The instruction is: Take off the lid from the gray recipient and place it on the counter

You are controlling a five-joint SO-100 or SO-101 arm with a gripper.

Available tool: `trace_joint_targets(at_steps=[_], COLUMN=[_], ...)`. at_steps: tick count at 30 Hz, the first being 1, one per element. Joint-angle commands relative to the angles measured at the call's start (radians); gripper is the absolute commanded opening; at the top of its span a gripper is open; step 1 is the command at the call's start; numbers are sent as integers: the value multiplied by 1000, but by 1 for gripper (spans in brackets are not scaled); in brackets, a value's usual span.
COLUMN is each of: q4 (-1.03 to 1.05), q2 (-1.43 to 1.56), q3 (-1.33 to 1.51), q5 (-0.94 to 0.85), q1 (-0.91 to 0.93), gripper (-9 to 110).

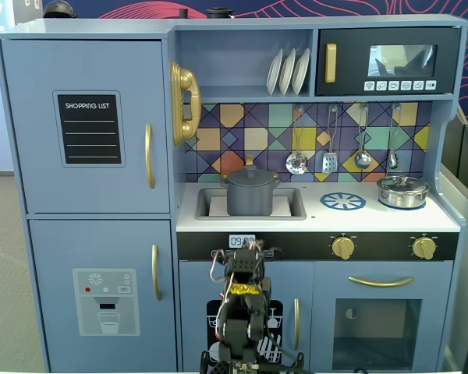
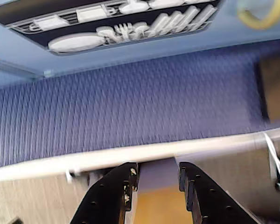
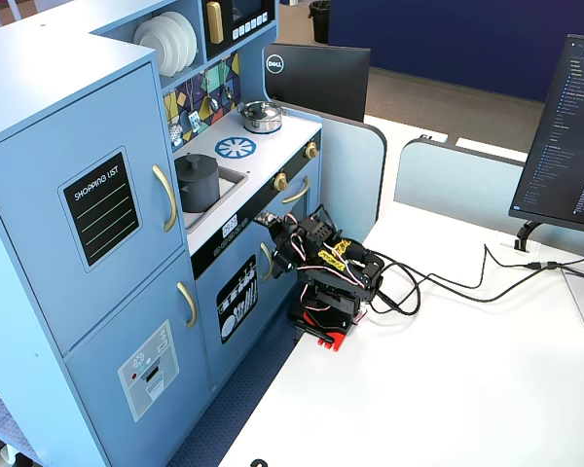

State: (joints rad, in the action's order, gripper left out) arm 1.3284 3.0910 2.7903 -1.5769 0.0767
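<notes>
The gray recipient [image 1: 251,199] stands in the sink cut-out of the white counter [image 1: 374,220], with the dark-gray lid [image 1: 250,176] resting on it, knob up. Both also show in the other fixed view, the recipient [image 3: 198,187] and the lid [image 3: 195,161]. My arm [image 1: 242,304] is folded low in front of the dishwasher door, well below the counter and the recipient. In the wrist view my gripper [image 2: 156,170] points down over the table edge. Its jaws stand apart with nothing between them.
A shiny silver pot [image 1: 402,191] sits at the counter's right, beside the blue burner [image 1: 343,202]. Utensils hang on the tiled wall behind. Knobs [image 1: 343,248] line the front panel to the right of my arm. Cables [image 3: 448,287] and a monitor [image 3: 565,126] lie on the white table.
</notes>
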Motion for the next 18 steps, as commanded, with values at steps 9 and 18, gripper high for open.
trace_joint_targets(at_steps=[9, 18], q4=[-589, -888], q2=[-201, -318], q3=[-555, -589], q5=[-21, -63], q1=[8, 31], gripper=[11, 31])
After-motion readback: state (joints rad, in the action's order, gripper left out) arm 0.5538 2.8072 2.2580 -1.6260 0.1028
